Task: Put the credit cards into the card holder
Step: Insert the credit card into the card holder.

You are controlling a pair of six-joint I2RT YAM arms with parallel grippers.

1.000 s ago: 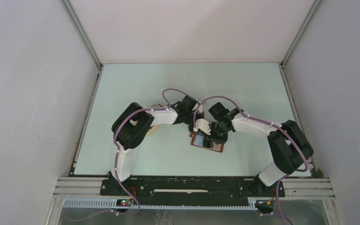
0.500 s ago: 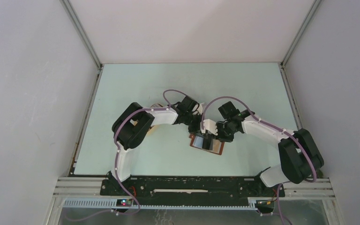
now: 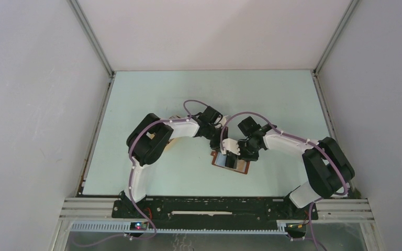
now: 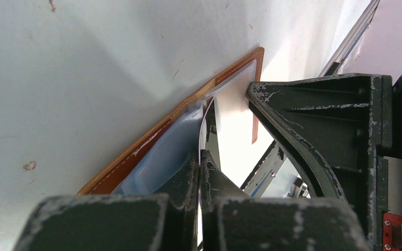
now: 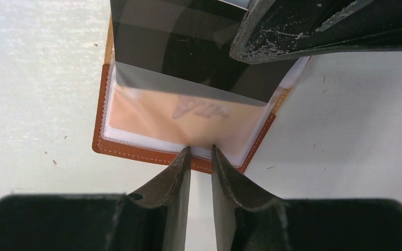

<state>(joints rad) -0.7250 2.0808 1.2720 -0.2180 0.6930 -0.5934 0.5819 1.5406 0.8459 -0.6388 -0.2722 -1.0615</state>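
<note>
The reddish-brown card holder [image 3: 242,167] lies open on the table's middle. My left gripper [image 4: 200,157] is shut on a dark glossy credit card [image 5: 178,47], seen edge-on [image 4: 205,117] in the left wrist view. The card's lower end sits in a clear pocket of the card holder [image 5: 136,151]. An orange credit card [image 5: 188,115] lies inside the pocket below it. My right gripper [image 5: 201,150] is open a narrow gap, with its tips at the holder's near edge and nothing between them. Both grippers meet over the holder, left gripper [image 3: 220,150] beside right gripper [image 3: 231,156].
A tan thing [image 3: 171,144] peeks out from behind the left arm's elbow. The right gripper's black body [image 4: 319,115] stands close against the left one. Grey walls and metal rails [image 3: 97,130] enclose the pale green table [image 3: 272,94].
The right arm swung its elbow outward and came back, and its gripper shifted slightly over the holder. The left gripper stayed shut on the card. The holder has moved slightly.
</note>
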